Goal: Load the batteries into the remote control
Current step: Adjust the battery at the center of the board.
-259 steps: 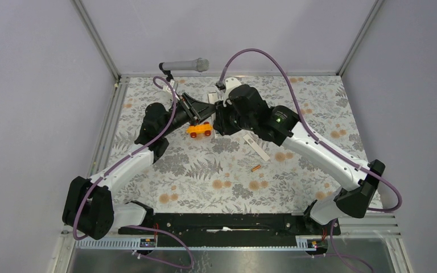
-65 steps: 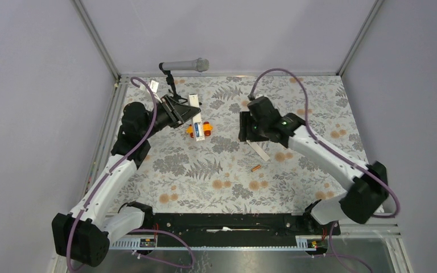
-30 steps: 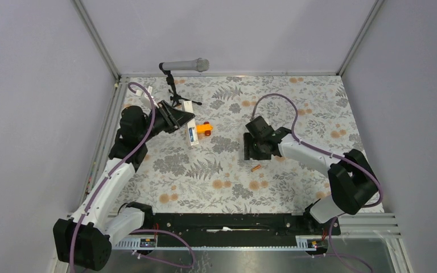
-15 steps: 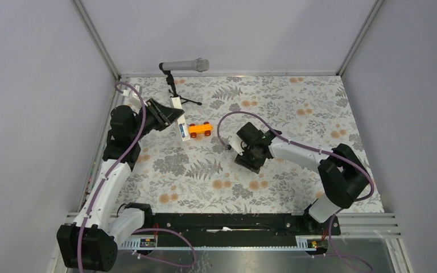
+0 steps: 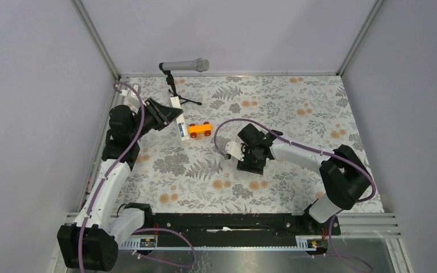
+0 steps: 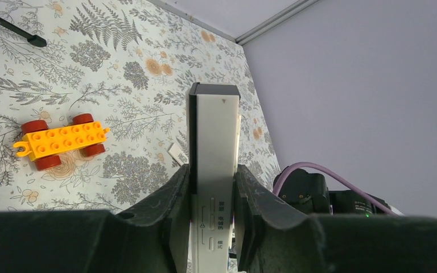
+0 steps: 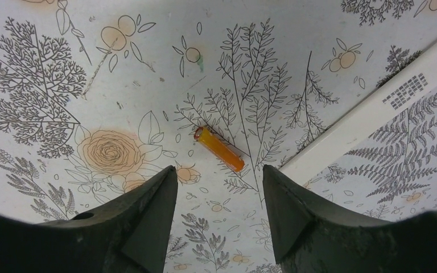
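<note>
Over on the left, the left gripper (image 6: 212, 173) is clamped narrow on the remote (image 6: 214, 122), pinching its long sides. In the wrist view the remote's black-tipped end stands up out of the fingers, and its other end is cut off below them. From above, its long axis runs roughly far-to-near, just left of the car (image 5: 200, 129) and apart from it. A blue battery (image 5: 180, 130) shows only as a small blue patch in the remote's near half. The microphone (image 5: 185, 65) stands behind, at the back edge.

Further right, the right gripper (image 7: 217, 169) hangs low over the tabletop (image 7: 62, 34), jaws wide, holding nothing. The orange battery (image 7: 219, 149) lies flat between them, touching neither. Its long axis slants across the wrist view, darker end up-left. From above, the arm hides it. Just right of it lies the cover (image 7: 375, 105), also slanted, its far end cut off by the frame.
</note>
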